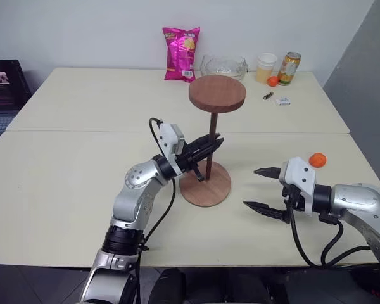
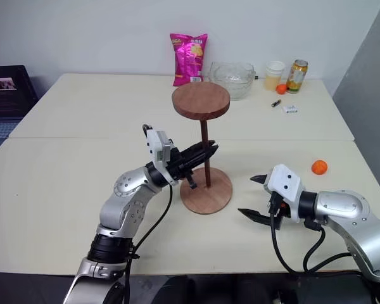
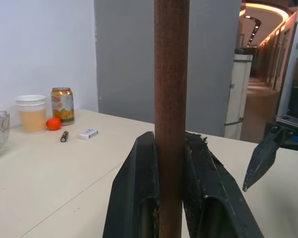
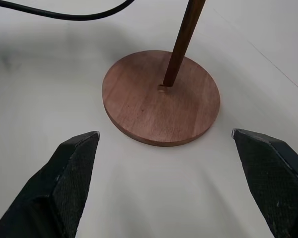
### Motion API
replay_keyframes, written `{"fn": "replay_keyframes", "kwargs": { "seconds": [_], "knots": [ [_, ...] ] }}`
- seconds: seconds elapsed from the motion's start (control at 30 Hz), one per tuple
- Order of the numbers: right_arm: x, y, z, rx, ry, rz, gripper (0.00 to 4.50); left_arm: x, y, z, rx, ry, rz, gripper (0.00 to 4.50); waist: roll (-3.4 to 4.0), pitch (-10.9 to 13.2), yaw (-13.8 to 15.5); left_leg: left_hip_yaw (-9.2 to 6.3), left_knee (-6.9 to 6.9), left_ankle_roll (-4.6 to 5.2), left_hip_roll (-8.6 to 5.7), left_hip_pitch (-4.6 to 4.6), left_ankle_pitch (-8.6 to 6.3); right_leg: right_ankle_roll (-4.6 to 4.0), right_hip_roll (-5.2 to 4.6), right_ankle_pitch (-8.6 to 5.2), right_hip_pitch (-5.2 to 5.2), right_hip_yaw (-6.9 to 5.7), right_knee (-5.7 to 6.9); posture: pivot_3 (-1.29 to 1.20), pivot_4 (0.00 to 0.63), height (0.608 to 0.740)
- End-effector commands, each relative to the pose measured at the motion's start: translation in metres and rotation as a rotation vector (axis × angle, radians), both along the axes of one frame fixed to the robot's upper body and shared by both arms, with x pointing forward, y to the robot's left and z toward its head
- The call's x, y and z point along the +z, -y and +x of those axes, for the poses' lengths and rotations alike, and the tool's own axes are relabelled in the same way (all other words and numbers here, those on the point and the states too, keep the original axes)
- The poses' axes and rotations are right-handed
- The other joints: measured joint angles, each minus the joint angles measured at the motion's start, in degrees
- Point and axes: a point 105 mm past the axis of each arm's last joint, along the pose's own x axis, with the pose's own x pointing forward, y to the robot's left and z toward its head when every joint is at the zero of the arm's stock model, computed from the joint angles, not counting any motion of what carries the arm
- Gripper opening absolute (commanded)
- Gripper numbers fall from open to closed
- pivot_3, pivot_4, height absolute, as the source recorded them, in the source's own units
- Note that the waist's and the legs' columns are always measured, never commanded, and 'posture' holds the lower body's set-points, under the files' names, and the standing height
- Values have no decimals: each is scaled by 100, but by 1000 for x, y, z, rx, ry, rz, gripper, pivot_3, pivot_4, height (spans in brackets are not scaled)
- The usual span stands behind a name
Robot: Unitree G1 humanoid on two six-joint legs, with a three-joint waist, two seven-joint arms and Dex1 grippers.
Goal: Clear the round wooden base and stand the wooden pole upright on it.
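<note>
The round wooden base (image 1: 206, 185) lies flat on the table's near half, with nothing else on it. The wooden pole (image 1: 212, 130) stands nearly upright over it, its dark disc (image 1: 217, 93) at the top. In the right wrist view its lower end (image 4: 168, 79) is just beside the base's centre hole. My left gripper (image 1: 215, 144) reaches in from the left and is shut on the pole about halfway up; its fingers (image 3: 139, 188) press the rod (image 3: 171, 74) from both sides. My right gripper (image 1: 250, 187) hovers open just right of the base, holding nothing.
An orange ball (image 1: 316, 159) lies right of my right gripper. Along the far edge stand a pink snack bag (image 1: 181, 53), a glass bowl (image 1: 223, 65), a cup (image 1: 265, 67) and a can (image 1: 289, 68). A small orange (image 1: 273, 81), a battery (image 1: 268, 95) and a white box (image 1: 282, 101) lie nearby.
</note>
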Motion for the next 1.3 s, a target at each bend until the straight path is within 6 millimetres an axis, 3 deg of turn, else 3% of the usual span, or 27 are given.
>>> {"fn": "replay_keyframes", "kwargs": {
  "seconds": [0.03,0.6,1.3],
  "knots": [
    [8,-4,-4,23,51,-11,4500,3,-2,-3,24,29,-23,251,0,0,-1,0,0,0,0,0,0,0,0,0,0,0,0,0,150,740],
    [8,-4,-4,22,50,-17,4500,-13,-11,-1,66,4,16,251,0,0,1,-2,0,0,0,1,0,0,0,0,0,-2,0,0,150,740],
    [7,-4,-6,32,43,-27,4500,-19,-4,-1,66,-10,0,251,-1,-1,2,-3,0,1,0,3,0,0,0,0,3,-3,0,0,150,740]
  ]
}}
